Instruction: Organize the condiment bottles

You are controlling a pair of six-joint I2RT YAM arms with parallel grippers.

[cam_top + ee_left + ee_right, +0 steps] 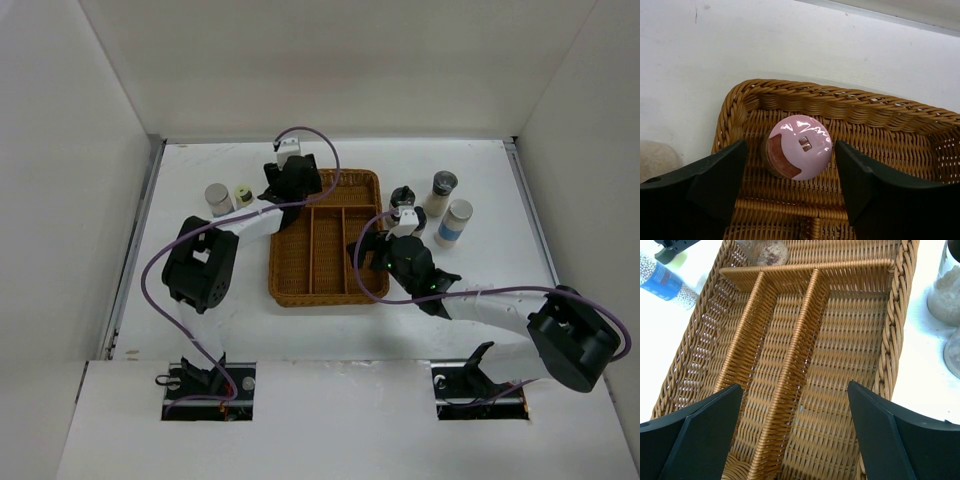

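Wicker tray (312,297): the pink-capped bottle (800,147) stands upright in the far cross compartment, near the left corner.

Left gripper (790,149): straddles that bottle, spread wide, a gap on each side, gripping nothing.

Risk: sideways drift on withdrawal could clip the cap and topple the bottle. The rim is close behind, so the free way out is up or back toward the robot.

Right gripper (795,387): wide apart and empty over the long lanes.

Dark-capped bottle (440,193) and blue-labelled bottle (455,222) stand close together outside the right rim, so a reach for one may knock the other.
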